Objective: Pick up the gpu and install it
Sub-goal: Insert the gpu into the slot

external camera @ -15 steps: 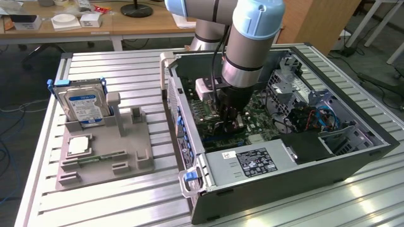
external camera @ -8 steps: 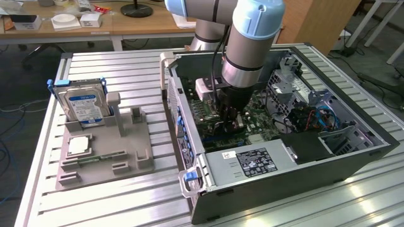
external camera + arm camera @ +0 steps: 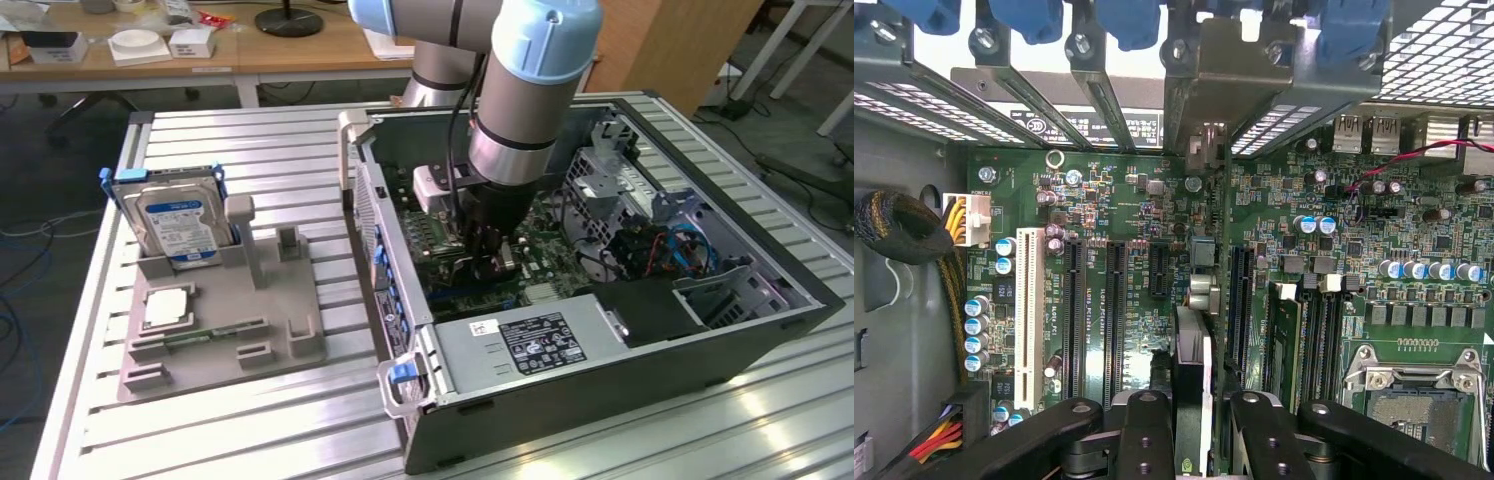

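Wrist view shows the fingers [image 3: 1154, 430] clamped on the gpu [image 3: 1192, 385], which is seen edge-on as a thin dark upright card between them, just above the motherboard [image 3: 1304, 210]. The install step is in hand: the card sits over the motherboard's expansion slots [image 3: 1239, 295], its long axis running along the slots toward the rear bracket bays [image 3: 1204, 80]. Its silver bracket end seems to face those bays, though that end is hard to make out. Seating it would call for the card's lower edge to line up squarely with one slot. Exterior view has the gripper [image 3: 483, 262] deep inside the computer case [image 3: 747, 330].
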Motion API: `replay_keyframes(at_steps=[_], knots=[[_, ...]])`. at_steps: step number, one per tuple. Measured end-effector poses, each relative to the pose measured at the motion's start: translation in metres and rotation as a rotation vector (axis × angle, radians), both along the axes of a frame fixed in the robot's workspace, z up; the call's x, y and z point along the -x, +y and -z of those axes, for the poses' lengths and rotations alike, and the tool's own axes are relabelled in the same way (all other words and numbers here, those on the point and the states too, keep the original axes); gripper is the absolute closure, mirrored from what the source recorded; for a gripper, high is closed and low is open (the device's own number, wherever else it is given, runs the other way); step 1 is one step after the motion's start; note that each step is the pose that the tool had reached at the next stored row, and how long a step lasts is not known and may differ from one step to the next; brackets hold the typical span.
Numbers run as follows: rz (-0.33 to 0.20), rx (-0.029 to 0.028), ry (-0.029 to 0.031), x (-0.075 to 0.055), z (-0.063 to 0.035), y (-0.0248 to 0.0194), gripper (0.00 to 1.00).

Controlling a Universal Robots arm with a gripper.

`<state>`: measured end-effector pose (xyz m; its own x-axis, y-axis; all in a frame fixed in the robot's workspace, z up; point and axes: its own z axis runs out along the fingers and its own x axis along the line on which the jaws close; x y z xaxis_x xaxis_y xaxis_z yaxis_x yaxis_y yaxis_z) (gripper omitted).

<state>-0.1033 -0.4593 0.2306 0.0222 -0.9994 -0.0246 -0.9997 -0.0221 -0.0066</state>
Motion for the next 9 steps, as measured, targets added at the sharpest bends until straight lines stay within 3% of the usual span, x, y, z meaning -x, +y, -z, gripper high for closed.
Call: replay_keyframes(at_steps=[9], knots=[[0.0, 0.0, 0.0, 0.0001, 0.0032, 0.0, 0.73]])
